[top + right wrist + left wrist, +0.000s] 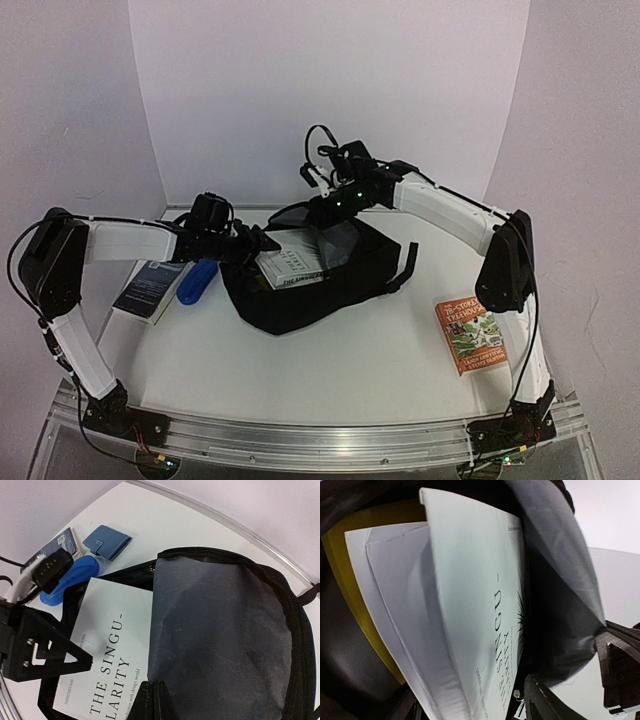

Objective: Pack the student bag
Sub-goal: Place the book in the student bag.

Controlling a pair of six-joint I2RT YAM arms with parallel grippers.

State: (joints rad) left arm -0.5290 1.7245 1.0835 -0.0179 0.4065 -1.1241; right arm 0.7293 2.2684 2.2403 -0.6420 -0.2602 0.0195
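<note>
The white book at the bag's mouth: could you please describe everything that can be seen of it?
The white book is a thick paperback with a matt white cover, a black serif title, THE SINGULARITY, and a small subtitle line. It lies title side up, partly tucked into the open student bag under the grey lining flap, the rest sticking out toward the left arm. In the left wrist view its cover bows away from the pages. The left gripper stands at its outer edge, jaws apart.

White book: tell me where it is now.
Top view, left of centre: the white book sticks out of the mouth of the bag, just right of the left gripper and the blue case.
</note>
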